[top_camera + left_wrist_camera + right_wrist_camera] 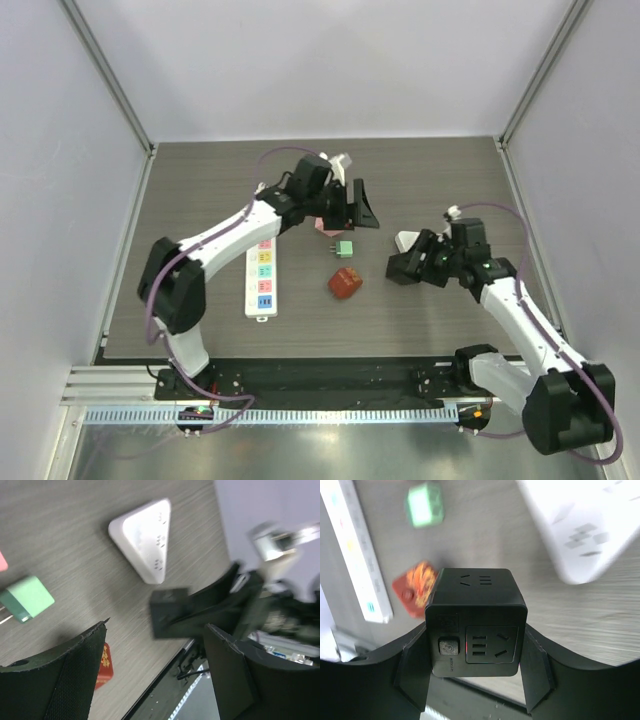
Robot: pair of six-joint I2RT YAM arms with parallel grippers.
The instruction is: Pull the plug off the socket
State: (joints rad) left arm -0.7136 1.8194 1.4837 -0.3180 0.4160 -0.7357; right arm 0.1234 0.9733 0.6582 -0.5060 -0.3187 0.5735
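Top external: dark wood-grain tabletop [430, 320] with a white power strip [262, 278] with coloured outlets lying lengthwise, left of centre. Left end effector [352, 208] hangs over the far-middle area, jaws wide, nothing between them. Right end effector [410, 264] is clamped on the black cube socket [475, 622], one finger on each side face, an outlet face toward the wrist camera. The cube is lifted. White triangular socket [145, 537] lies flat just beyond the cube. Red item [345, 283] near centre; can't tell what it is. Green plug [27, 598] lies on the tabletop between the red item and the left end effector, prongs bare, apart from every socket. Pink object [325, 226] just beside it, partly hidden by the left arm.
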